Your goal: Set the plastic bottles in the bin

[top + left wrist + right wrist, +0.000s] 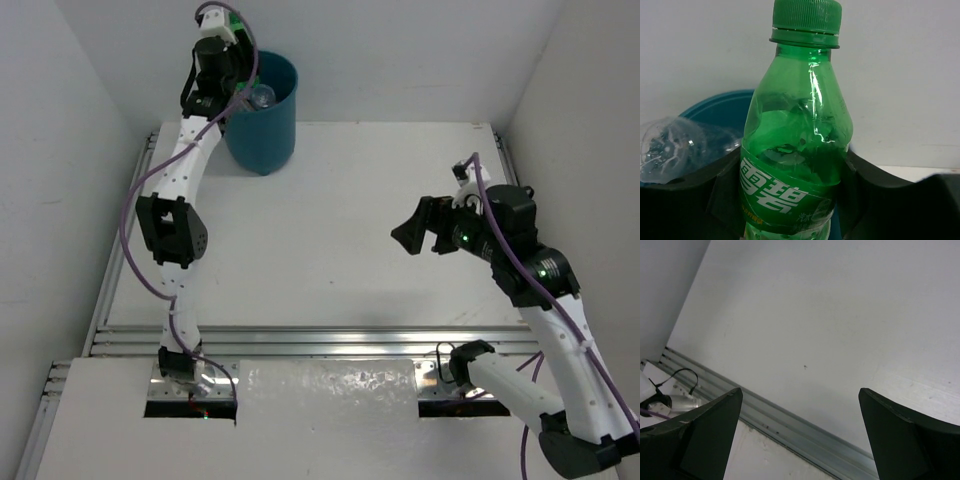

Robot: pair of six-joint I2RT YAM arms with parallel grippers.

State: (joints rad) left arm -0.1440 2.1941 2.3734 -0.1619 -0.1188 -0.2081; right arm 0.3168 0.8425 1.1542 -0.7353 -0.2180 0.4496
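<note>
My left gripper (228, 35) is raised over the teal-blue bin (265, 135) at the back left and is shut on a short green bottle (795, 150). The bottle has a green cap and a green label with white characters. The black fingers (867, 200) press on both sides of its label. Only a bit of its green (233, 20) shows in the top view. A clear crumpled bottle (670, 150) lies inside the bin (720, 102) and also shows in the top view (262, 96). My right gripper (425, 230) is open and empty above the table's right side, and its own view (800, 435) shows nothing between the jaws.
White walls enclose the table on the left, back and right. A metal rail (320, 342) runs along the table's near edge and also shows in the right wrist view (790, 427). A cable and connector (670, 400) lie at the lower left of that view.
</note>
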